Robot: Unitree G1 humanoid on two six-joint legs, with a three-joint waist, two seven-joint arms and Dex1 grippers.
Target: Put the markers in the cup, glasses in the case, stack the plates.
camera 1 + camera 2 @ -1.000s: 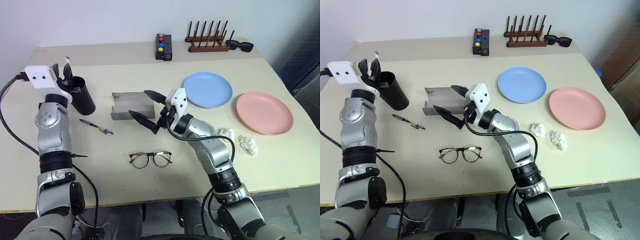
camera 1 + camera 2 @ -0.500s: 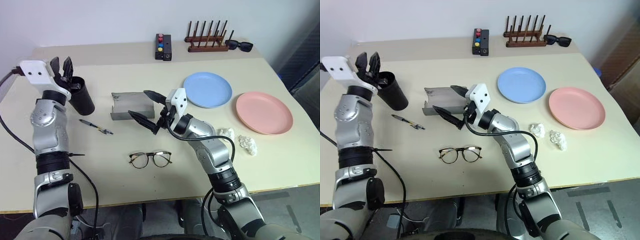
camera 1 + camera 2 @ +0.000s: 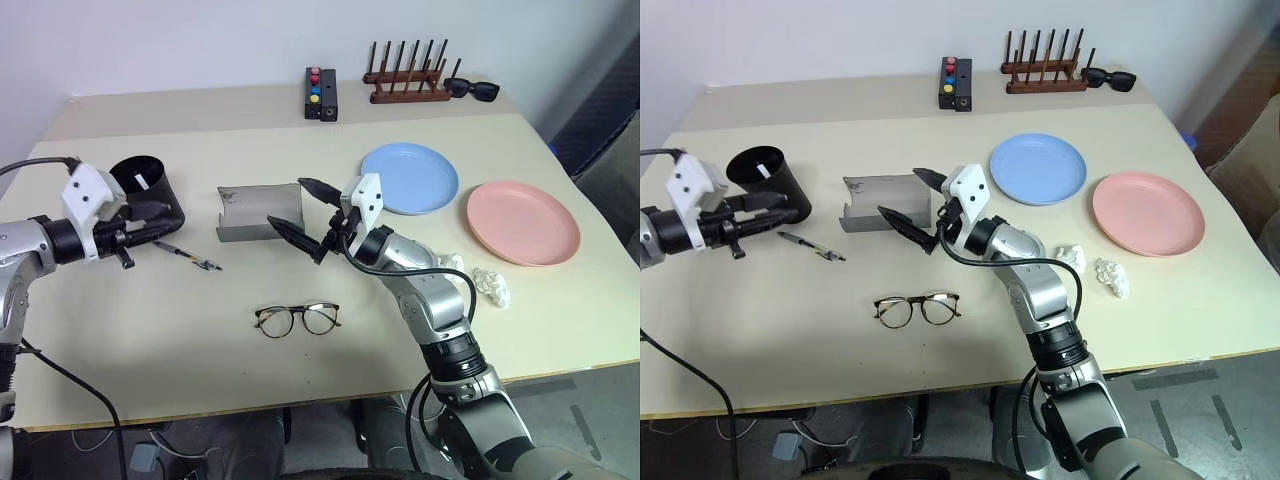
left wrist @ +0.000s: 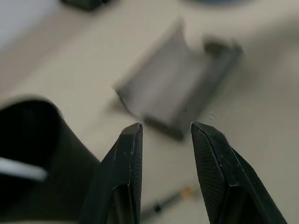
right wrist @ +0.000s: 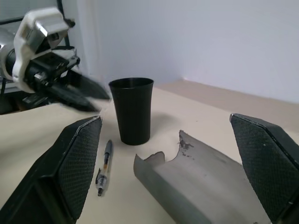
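Beige bench [image 3: 120, 340] runs wide and bare along the lower half of the frame, with only the glasses [image 3: 297, 319] lying folded near the lower middle. At the left edge the left claw [image 3: 150, 222] reaches in level, its fingers a little apart and holding nothing, just beside the tapered black cup [image 3: 152, 192], where a white marker [image 3: 761, 171] shows inside. A dark marker [image 3: 188, 256] lies flat on the bench just below the cup. The grey felt case [image 3: 256, 212] sits open at centre. The right claw [image 3: 307, 212] hovers over its right end with jaws spread wide, empty. Right of it lie the light blue plate [image 3: 410, 178] and the salmon plate [image 3: 523, 222], apart, with two crumpled white wads [image 3: 492, 287] near them. Along the far edge stand a button box [image 3: 321, 93], a wooden rack [image 3: 405, 77] and black sunglasses [image 3: 470, 90].
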